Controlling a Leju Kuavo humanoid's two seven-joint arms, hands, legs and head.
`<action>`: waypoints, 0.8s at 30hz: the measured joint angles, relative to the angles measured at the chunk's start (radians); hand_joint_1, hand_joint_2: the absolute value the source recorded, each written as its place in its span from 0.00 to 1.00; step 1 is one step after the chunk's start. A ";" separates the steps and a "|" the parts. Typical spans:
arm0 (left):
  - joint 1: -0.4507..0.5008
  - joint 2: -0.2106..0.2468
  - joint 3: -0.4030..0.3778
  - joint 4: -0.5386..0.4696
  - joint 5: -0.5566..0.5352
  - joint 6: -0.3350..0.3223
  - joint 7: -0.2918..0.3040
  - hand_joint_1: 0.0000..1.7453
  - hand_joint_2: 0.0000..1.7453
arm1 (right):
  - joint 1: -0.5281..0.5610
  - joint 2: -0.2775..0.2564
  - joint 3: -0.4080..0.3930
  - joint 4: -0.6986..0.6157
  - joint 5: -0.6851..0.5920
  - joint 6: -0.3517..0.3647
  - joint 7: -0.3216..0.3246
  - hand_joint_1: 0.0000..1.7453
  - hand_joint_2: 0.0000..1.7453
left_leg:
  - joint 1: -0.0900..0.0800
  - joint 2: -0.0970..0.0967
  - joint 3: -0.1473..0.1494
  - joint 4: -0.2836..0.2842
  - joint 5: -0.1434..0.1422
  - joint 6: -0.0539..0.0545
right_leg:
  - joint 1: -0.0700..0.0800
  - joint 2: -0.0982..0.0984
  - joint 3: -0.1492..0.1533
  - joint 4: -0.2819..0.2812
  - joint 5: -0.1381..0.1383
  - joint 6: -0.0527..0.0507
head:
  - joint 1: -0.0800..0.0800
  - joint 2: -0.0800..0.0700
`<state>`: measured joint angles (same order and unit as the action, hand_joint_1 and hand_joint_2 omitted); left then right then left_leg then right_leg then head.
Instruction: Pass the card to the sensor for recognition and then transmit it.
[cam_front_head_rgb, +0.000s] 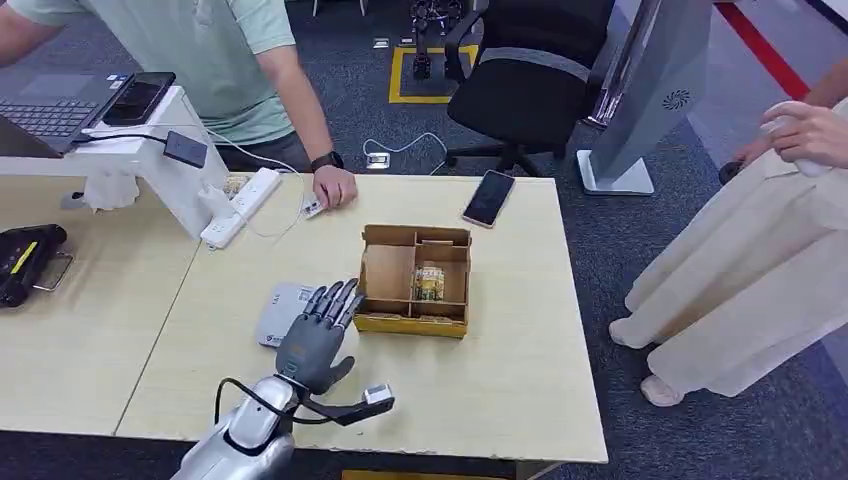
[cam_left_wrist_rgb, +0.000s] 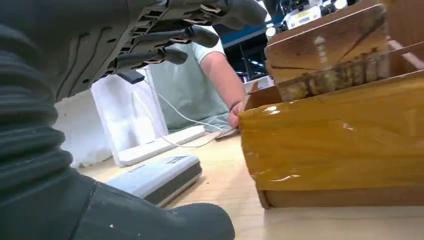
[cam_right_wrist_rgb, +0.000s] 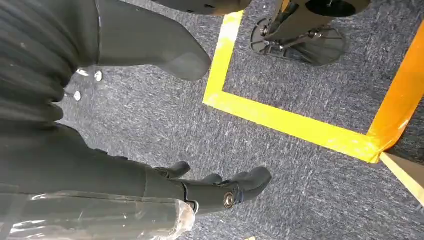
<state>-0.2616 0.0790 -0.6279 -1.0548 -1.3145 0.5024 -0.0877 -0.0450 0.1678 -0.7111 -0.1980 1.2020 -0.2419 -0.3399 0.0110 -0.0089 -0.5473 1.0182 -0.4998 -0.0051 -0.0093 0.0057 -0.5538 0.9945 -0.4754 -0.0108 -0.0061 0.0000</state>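
Left hand (cam_front_head_rgb: 318, 340) hovers low over the pale wooden desk (cam_front_head_rgb: 500, 390), fingers (cam_front_head_rgb: 335, 300) apart and empty, tips between the flat grey-white card sensor (cam_front_head_rgb: 280, 310) and the compartmented brown cardboard box (cam_front_head_rgb: 415, 280). Small white card (cam_front_head_rgb: 313, 208) lies at the desk's far edge under a person's hand (cam_front_head_rgb: 335, 187). Right hand (cam_right_wrist_rgb: 150, 165) hangs above grey carpet, fingers open and extended, holding nothing.

I see my left hand (cam_front_head_rgb: 315, 345) empty, fingers (cam_front_head_rgb: 333, 303) spread, tips just right of the grey sensor (cam_front_head_rgb: 283, 310). Just right of the fingers sits the cardboard box (cam_front_head_rgb: 414, 322); a person's hand (cam_front_head_rgb: 334, 186) rests well beyond them.
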 joint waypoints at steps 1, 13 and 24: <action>-0.002 -0.004 -0.002 0.003 0.012 -0.001 -0.006 0.00 1.00 | 0.000 0.000 0.000 0.000 0.000 0.000 0.000 0.00 1.00 | 0.000 0.000 0.000 0.000 0.000 0.000 | 0.000 0.000 0.000 0.000 0.000 0.000 | 0.000 0.000; -0.008 -0.011 -0.005 -0.002 0.113 -0.018 -0.023 0.00 1.00 | 0.000 -0.001 0.000 0.000 -0.005 -0.005 0.002 0.00 1.00 | 0.000 0.000 0.000 0.000 0.000 0.000 | 0.000 0.000 0.000 0.000 0.000 0.000 | 0.000 0.000; -0.009 -0.010 -0.004 -0.006 0.124 -0.019 -0.018 0.00 1.00 | 0.000 -0.001 0.000 0.000 -0.006 -0.010 0.002 0.00 1.00 | 0.000 0.000 0.000 0.000 0.000 0.000 | 0.000 0.000 0.000 0.000 0.000 0.000 | 0.000 0.000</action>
<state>-0.2708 0.0690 -0.6321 -1.0613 -1.1910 0.4829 -0.1057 -0.0451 0.1667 -0.7107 -0.1980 1.1963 -0.2514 -0.3380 0.0111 -0.0090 -0.5474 1.0182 -0.4998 -0.0051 -0.0093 0.0057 -0.5537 0.9945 -0.4752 -0.0105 -0.0061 0.0000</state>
